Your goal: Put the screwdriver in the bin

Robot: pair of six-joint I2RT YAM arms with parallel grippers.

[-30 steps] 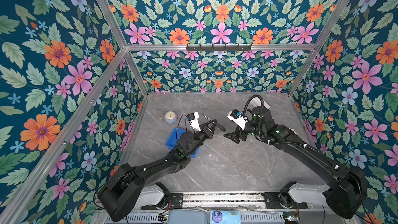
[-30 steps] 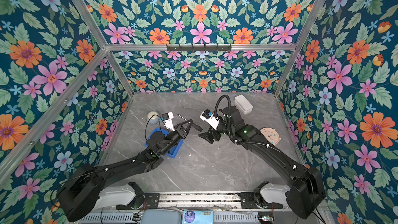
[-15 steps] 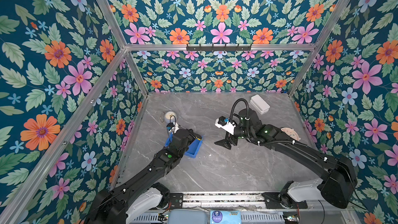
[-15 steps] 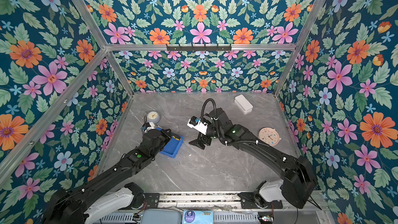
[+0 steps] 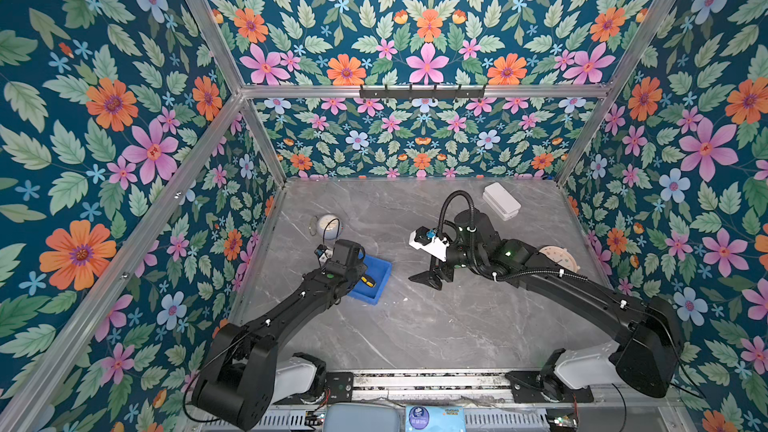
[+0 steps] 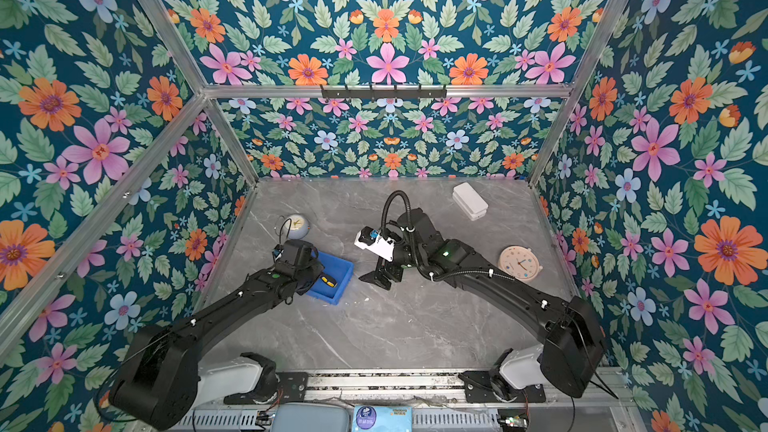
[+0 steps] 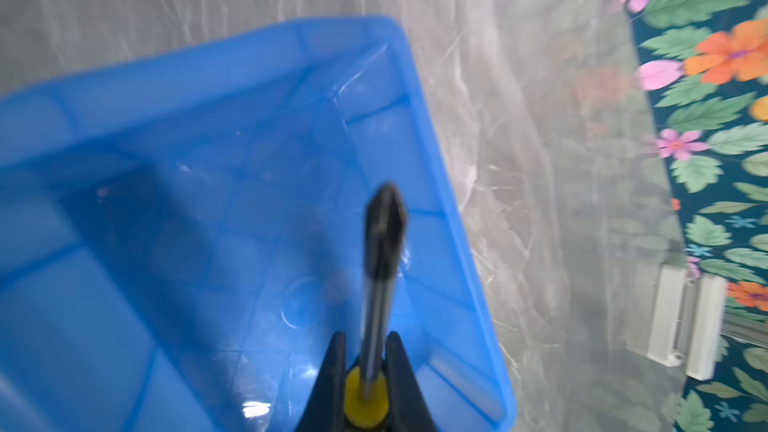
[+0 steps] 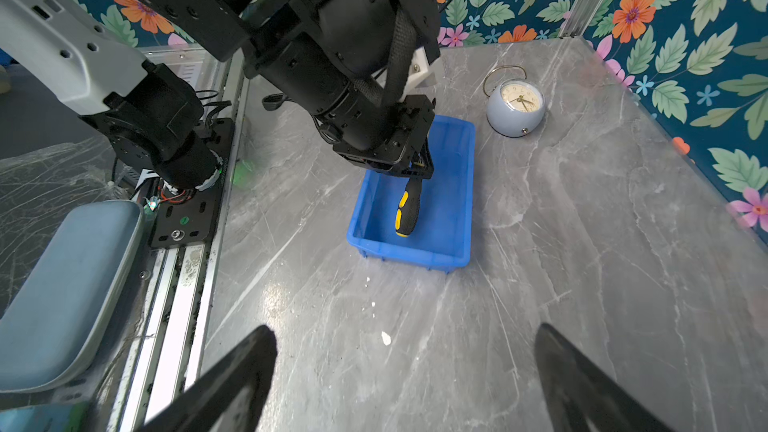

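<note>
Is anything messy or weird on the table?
Yes, a little. A few small white crumbs lie scattered on the grey table beside the bin. Nothing looks spilled or broken. The screwdriver hangs tilted, handle down, over the bin, pinched by the left gripper.

I've swung my left jaws, clamped on the screwdriver, away from the right jaws and back over the bin. Its handle now hangs below them, inside it. My right jaws, wide apart, have drifted slightly after them.
</note>
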